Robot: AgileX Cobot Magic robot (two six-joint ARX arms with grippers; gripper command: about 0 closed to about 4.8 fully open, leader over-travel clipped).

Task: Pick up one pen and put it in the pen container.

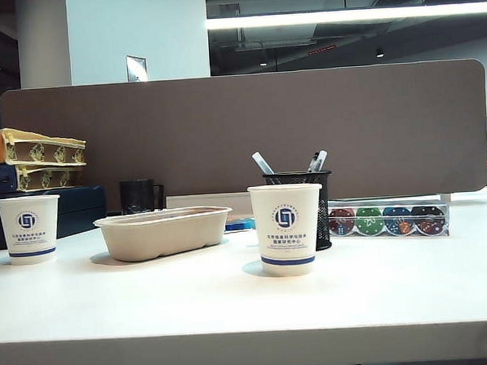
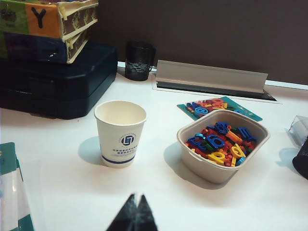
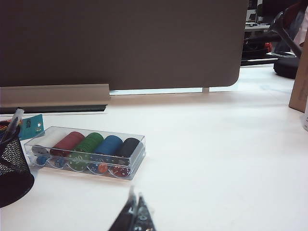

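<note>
The pen container (image 1: 322, 239) stands well ahead of the right gripper (image 3: 133, 214), off to one side, pens already upright inside. No loose pen shows; locate one first. Left gripper (image 2: 134, 215) and right alike have jaws pressed together, empty.

Left pincer (image 2: 134, 211) closed, empty, over white counter (image 2: 72, 192); paper cup (image 2: 120, 132) (upright, empty) beside tray (image 2: 192, 161) of coloured letters (image 2: 219, 144)

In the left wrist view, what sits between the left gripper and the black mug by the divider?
The left gripper, shut, is well above the table. Between it and the black mug stands one empty paper cup; the rest is bare white table.
</note>
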